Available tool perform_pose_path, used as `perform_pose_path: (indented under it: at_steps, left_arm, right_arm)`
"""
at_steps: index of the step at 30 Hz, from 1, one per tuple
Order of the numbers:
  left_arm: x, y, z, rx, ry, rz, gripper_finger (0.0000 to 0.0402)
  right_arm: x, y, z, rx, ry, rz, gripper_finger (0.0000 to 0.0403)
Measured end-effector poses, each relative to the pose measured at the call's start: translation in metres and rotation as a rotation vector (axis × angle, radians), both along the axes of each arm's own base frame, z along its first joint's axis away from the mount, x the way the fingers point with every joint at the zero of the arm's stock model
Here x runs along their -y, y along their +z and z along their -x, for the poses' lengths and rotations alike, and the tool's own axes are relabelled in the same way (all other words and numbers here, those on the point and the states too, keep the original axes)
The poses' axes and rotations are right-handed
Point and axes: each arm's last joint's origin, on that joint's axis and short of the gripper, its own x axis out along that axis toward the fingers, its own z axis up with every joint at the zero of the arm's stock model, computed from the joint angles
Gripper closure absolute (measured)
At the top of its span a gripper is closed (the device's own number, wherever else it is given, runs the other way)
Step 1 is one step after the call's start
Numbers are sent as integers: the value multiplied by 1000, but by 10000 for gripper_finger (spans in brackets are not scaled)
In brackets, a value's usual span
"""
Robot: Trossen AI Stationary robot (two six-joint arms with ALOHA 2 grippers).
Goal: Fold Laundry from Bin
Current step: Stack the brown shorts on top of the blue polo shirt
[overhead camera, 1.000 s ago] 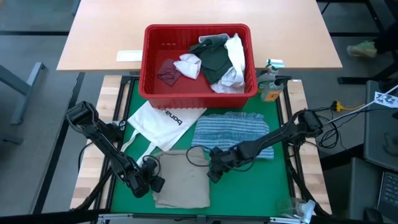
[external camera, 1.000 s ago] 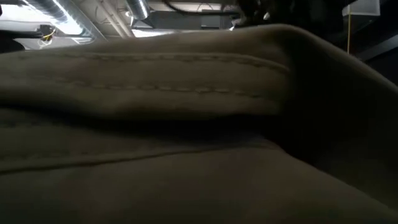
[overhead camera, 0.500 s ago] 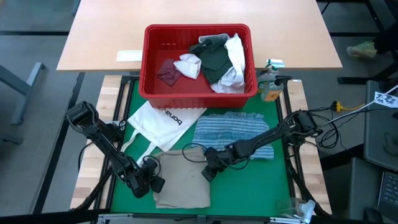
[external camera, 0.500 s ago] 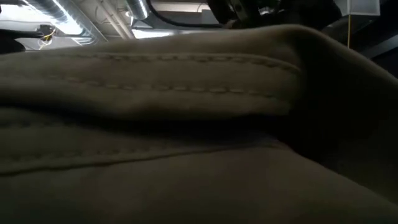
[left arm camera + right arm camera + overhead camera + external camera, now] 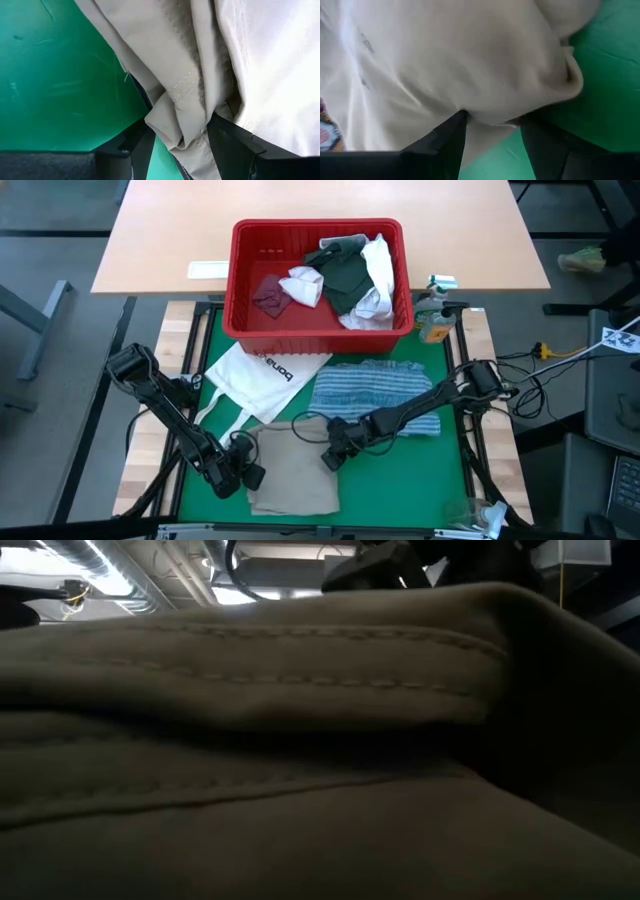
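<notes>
A green mat (image 5: 445, 455) covers the near table; a pale wooden tabletop (image 5: 170, 240) lies beyond, ceiling pipes (image 5: 110, 575) above. The red slotted plastic bin (image 5: 240, 315), holding dark, white and maroon garments (image 5: 345, 275), sits at the far edge. Near it lie a blue-striped cloth (image 5: 370, 390) and white lettered tote bag (image 5: 255, 380). The left gripper (image 5: 245, 475) pinches the tan fabric shirt (image 5: 295, 475) at its left edge, a fold between its fingers (image 5: 235, 145). The right gripper (image 5: 330, 458) clasps the right edge.

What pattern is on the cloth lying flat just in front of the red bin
Thin blue and white stripes on the blue-striped cloth, seen best in the high view.
</notes>
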Motion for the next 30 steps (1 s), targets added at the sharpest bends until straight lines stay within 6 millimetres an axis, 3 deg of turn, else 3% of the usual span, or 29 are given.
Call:
perform_pose_path:
  at_steps: [9,12,16,18,23,28,30]
  left_arm:
    - [1,0,-1,9,2,5,225]
    - [1,1,-1,13,0,3,225]
    - [2,1,-2,42,-48,-23,236]
    - [2,1,-3,58,-54,-29,252]
    - [3,2,-5,94,-70,-49,313]
    - [3,3,-5,103,-67,-43,387]
    - [4,3,-6,106,-67,-41,393]
  right_arm:
    - [6,-7,-7,14,42,-39,229]
    - [6,-8,-7,23,51,-27,272]
    - [5,-8,-10,80,84,13,366]
    - [5,-7,-12,120,104,34,390]
    - [4,2,-17,169,163,69,387]
    - [3,24,-20,258,211,100,393]
    - [3,34,-20,284,211,102,396]
